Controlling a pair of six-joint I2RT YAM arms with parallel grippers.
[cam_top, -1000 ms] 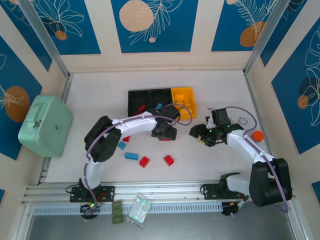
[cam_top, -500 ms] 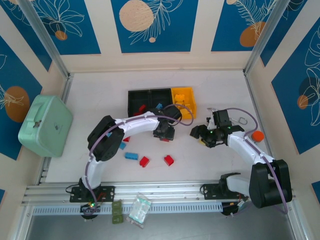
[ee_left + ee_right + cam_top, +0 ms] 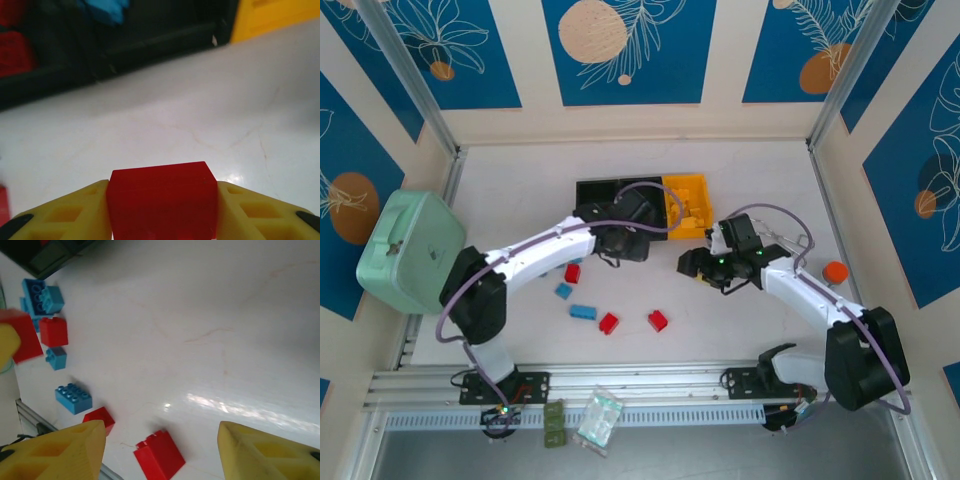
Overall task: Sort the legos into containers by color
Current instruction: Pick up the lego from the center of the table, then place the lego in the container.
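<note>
A red lego point(image 3: 162, 202) is pinched between the yellow fingers of my left gripper point(image 3: 162, 190), which is shut on it. That gripper point(image 3: 620, 243) hovers just in front of the row of containers point(image 3: 588, 186): two black bins and a yellow bin point(image 3: 687, 184). A blue lego point(image 3: 105, 10) and a red lego point(image 3: 15, 47) lie inside the black bins. My right gripper point(image 3: 161, 427) stands open with nothing between its fingers, above bare table. It sits point(image 3: 688, 262) right of centre, in front of the yellow bin.
Loose legos lie on the white table: red point(image 3: 572, 273), blue point(image 3: 563, 291), blue point(image 3: 583, 312), red point(image 3: 609, 323), red point(image 3: 658, 320). A mint-green case point(image 3: 410, 250) stands at the left. An orange round thing point(image 3: 835, 271) lies right. Packets point(image 3: 598, 420) rest by the near rail.
My left gripper closed on a red lego, lifted it and swung back-left toward the black bins. The right gripper drifted a little to the left, still open.
</note>
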